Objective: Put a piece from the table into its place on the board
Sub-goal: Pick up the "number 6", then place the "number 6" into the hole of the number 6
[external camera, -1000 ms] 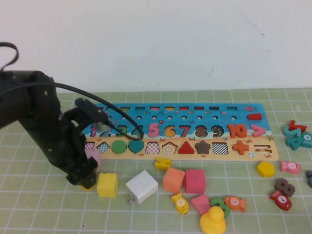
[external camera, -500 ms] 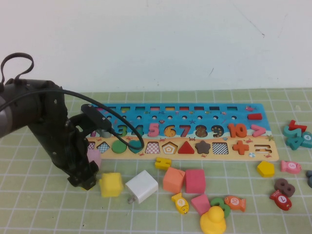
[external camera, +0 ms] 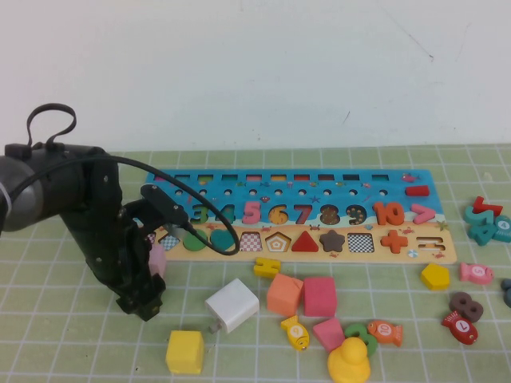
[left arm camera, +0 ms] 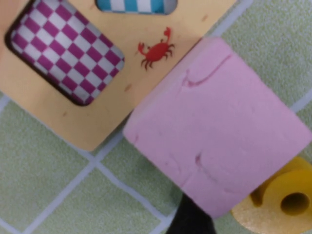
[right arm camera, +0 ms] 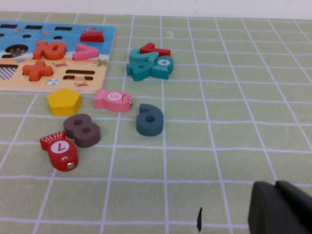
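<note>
- At the board's (external camera: 239, 252) left end, the left gripper (external camera: 142, 303) points down at the green mat (external camera: 72, 335), jaws spread apart and holding nothing.
- Beside it a pink cube (left arm camera: 214, 131) sits touching the board's tan corner.
- The piece (left arm camera: 282, 204), a yellow numeral with a round hole, lies against that cube's side away from the board, partly hidden by it.
- A yellow cube (external camera: 184, 352) and a white cube (external camera: 232, 305) lie nearby.
- The right gripper (right arm camera: 279, 208) hangs over the mat right of the board; it is shut.
</note>
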`<state>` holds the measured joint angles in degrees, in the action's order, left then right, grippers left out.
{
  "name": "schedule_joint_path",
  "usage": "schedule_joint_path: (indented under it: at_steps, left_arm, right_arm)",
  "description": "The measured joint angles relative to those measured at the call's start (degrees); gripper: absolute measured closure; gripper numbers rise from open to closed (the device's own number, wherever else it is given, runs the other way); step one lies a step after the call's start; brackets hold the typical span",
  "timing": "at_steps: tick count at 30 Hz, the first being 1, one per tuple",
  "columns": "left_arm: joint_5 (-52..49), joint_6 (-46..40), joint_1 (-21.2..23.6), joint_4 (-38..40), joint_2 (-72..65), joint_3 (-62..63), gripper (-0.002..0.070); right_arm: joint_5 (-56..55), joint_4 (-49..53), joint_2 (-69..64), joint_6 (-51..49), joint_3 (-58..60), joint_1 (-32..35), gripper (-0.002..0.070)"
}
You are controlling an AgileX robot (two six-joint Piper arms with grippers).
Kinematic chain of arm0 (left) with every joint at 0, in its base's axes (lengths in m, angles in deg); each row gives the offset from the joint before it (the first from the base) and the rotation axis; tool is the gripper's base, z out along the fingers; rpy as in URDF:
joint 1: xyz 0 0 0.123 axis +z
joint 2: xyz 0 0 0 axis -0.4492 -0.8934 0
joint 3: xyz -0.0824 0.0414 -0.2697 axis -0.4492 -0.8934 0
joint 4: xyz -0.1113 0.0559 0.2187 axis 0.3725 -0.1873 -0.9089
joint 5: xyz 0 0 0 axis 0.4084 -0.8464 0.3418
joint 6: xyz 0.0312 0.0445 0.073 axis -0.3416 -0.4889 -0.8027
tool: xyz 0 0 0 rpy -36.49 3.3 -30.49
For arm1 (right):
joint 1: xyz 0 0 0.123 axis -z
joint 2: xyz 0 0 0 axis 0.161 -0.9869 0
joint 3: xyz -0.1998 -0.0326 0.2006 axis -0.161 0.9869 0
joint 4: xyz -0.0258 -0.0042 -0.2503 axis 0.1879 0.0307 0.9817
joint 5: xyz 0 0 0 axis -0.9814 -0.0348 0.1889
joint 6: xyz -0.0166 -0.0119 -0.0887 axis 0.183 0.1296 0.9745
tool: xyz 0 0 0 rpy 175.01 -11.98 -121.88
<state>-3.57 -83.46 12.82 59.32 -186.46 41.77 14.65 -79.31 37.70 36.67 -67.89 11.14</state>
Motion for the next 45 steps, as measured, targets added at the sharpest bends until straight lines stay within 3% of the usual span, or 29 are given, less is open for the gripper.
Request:
schedule_joint_path:
  at_steps: [3,7,18,28,37,45]
  left_arm:
    - [-0.20,0.22,0.00,-0.11,-0.07,0.09,0.0202]
    - [0.30,0.33,0.00,-0.11,-0.07,0.09,0.0319]
    - [-3.19,0.33,0.00,-1.89,3.97,0.50,0.0318]
    - [-11.25,-1.76,0.00,-2.66,9.24,9.34,0.0318]
    - [-1.32,-17.28,-0.13,6.99,9.24,10.34,0.0318]
    - [5.98,-20.02,-4.45,8.23,7.53,12.30,0.0318]
  right_arm:
    - [0.00,0.00,0.00,0.00,0.00,0.00,0.0678]
    - [0.00,-0.04,0.00,0.00,0.00,0.00,0.0678]
    - [0.00,-0.04,0.00,0.00,0.00,0.00,0.0678]
    - [0.00,-0.04,0.00,0.00,0.00,0.00,0.0678]
    - [0.00,-0.26,0.00,-0.57,0.00,0.00,0.0678]
    - [0.00,-0.26,0.00,-0.57,0.00,0.00,0.0678]
